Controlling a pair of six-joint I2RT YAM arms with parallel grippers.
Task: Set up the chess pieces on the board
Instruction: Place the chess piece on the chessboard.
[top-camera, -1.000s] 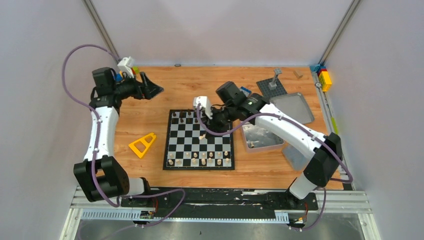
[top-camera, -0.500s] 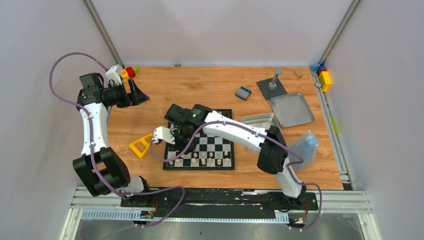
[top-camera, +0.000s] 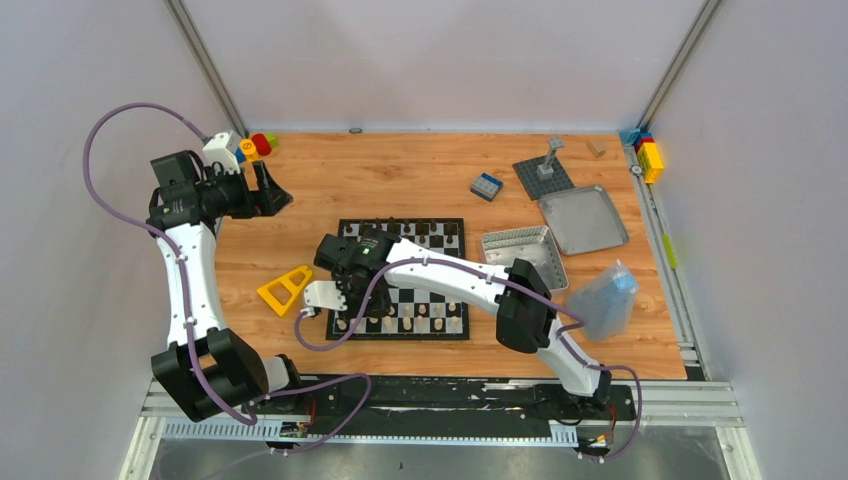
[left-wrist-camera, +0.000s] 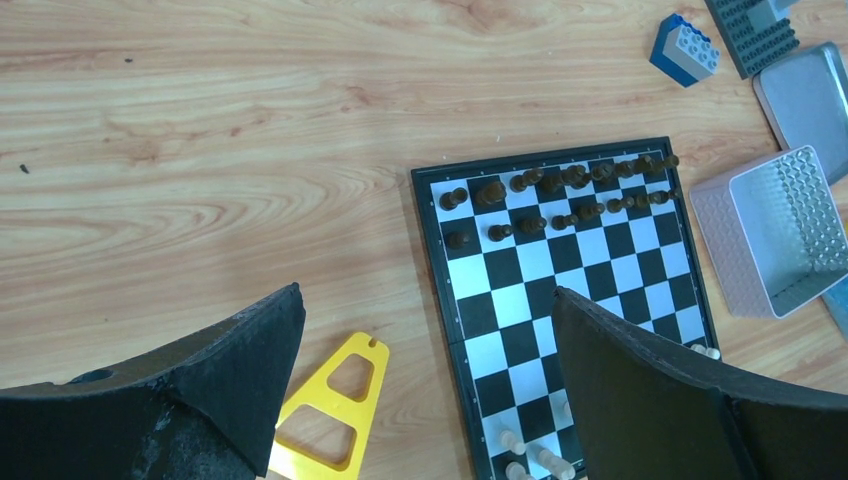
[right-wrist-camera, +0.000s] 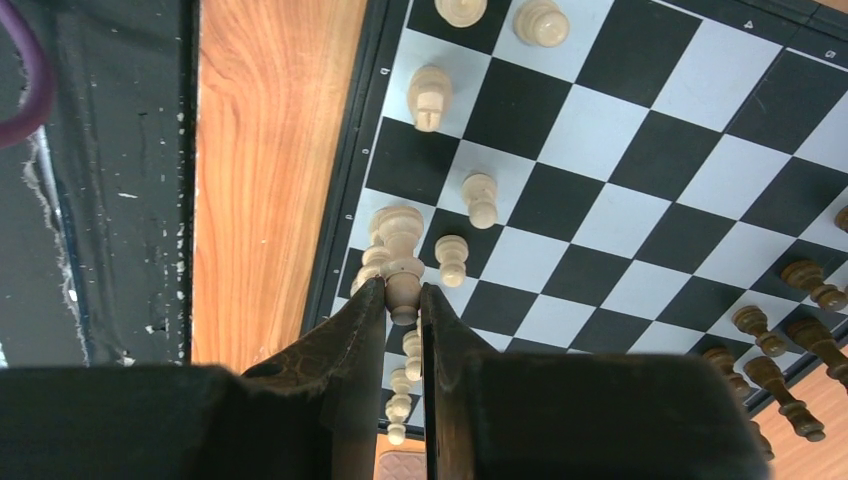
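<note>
Your right gripper (right-wrist-camera: 402, 285) is clamped on one pale piece (right-wrist-camera: 400, 235) over the near left corner of the board (left-wrist-camera: 530, 300), its long axis in line with the jaws. About twelve other pale pieces (right-wrist-camera: 480, 200) show nearby. Dark pieces (left-wrist-camera: 575, 176), perhaps sixteen, fill the far rows. A yellow frame (left-wrist-camera: 338, 408) lies beside the board on the bench (left-wrist-camera: 200, 150). Your left gripper (left-wrist-camera: 428, 292) hangs spread, empty.

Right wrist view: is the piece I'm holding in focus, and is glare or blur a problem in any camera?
Right wrist: the cream piece in the right gripper is sharp; the fingers are dark and soft. Left wrist: board crisp, bright reflection inside the metal tin. Top external: even light, but the pieces are too small to tell apart.
</note>
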